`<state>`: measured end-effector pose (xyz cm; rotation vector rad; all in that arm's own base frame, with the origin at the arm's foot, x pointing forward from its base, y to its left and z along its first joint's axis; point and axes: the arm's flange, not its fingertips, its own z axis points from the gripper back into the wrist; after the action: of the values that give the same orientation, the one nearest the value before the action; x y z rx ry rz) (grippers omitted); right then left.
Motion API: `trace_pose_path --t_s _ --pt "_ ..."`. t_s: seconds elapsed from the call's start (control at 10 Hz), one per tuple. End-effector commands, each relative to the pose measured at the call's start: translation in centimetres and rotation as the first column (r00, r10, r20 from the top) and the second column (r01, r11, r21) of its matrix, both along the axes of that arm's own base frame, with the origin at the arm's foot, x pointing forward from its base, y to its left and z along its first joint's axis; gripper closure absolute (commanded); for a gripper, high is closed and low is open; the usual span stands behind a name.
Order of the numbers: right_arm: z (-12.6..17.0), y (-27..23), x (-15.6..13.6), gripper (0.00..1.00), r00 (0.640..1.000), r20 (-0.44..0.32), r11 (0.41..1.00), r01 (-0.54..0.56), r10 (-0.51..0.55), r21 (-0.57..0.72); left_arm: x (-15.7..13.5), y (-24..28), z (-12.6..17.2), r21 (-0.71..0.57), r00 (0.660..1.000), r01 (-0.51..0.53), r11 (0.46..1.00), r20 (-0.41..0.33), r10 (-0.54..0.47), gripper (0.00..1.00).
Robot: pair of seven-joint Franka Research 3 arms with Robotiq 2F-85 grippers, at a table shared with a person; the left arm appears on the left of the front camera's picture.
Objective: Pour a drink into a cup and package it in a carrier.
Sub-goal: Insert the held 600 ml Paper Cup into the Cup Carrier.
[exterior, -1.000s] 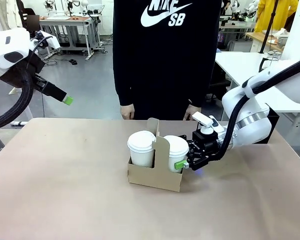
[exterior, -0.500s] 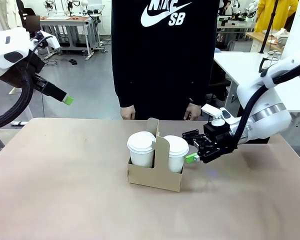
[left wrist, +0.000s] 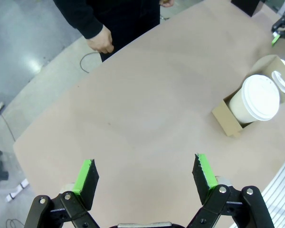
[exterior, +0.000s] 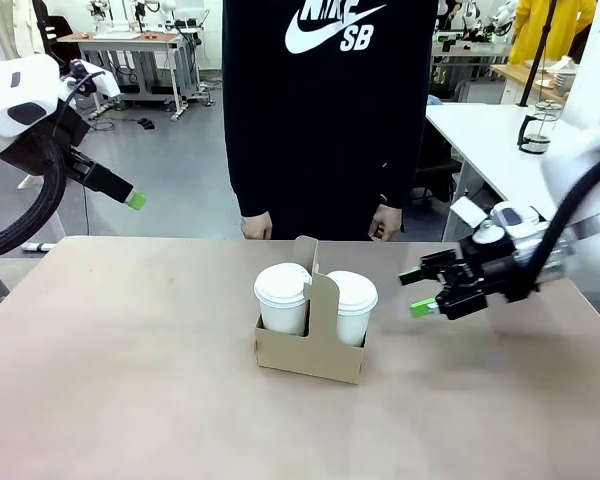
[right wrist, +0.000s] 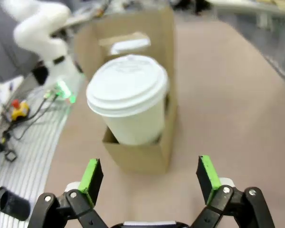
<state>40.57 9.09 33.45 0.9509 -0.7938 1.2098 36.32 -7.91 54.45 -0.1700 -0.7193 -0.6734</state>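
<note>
Brown cardboard carrier (exterior: 310, 345) sitting mid-table, holding two lidded white cups: left cup (exterior: 283, 297), right cup (exterior: 351, 305), one either side of the upright handle tab. Right gripper (exterior: 417, 292) now standing well clear to the right of the carrier, having pulled back from the right cup it was touching a second ago; jaws spread wide, holding nothing. Left gripper (left wrist: 145, 174) hanging raised at the far left, unchanged, jaws wide, empty. Person (exterior: 325, 110) standing at the far edge.

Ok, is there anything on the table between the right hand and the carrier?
No. In the front view, only bare table separates the open right hand from the carrier; the right wrist view agrees.
</note>
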Motion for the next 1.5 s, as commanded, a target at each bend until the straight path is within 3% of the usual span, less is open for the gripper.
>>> trace_pose_path --t_s 0.0,0.2,0.4,0.6,0.7,0.8,1.4 --pt "6.3 -2.0 -5.8 0.00 0.954 -0.062 0.942 0.279 -0.294 -0.189 -0.3 0.0 0.1 -0.003 1.000 -0.009 1.000 -0.009 0.009 0.00" --pt "8.0 -4.0 -8.0 0.00 0.852 -0.105 0.823 0.453 -0.513 -0.343 -0.3 0.0 0.1 -0.003 1.000 -0.009 1.000 -0.009 0.009 0.00" --pt "8.3 -5.3 -9.1 0.00 0.807 -0.102 0.772 0.509 -0.582 -0.382 -0.3 0.0 0.1 -0.003 1.000 -0.009 1.000 -0.009 0.009 0.00" --pt "7.6 -5.6 -9.7 0.00 0.792 -0.133 0.771 0.518 -0.596 -0.371 -0.3 0.0 0.1 -0.003 1.000 -0.009 1.000 -0.009 0.009 0.00" --pt "7.4 -6.4 -9.5 0.00 0.780 -0.097 0.747 0.545 -0.619 -0.381 -0.3 0.0 0.1 -0.003 1.000 -0.009 1.000 -0.009 0.009 0.00" --pt "9.7 -5.7 -2.8 0.00 0.798 -0.093 0.764 0.525 -0.595 -0.376 -0.3 0.0 0.1 -0.003 1.000 -0.009 1.000 -0.009 0.009 0.00" --pt "9.7 -5.7 -2.8 0.00 0.798 -0.093 0.764 0.525 -0.595 -0.376 -0.3 0.0 0.1 -0.003 1.000 -0.009 1.000 -0.009 0.009 0.00"
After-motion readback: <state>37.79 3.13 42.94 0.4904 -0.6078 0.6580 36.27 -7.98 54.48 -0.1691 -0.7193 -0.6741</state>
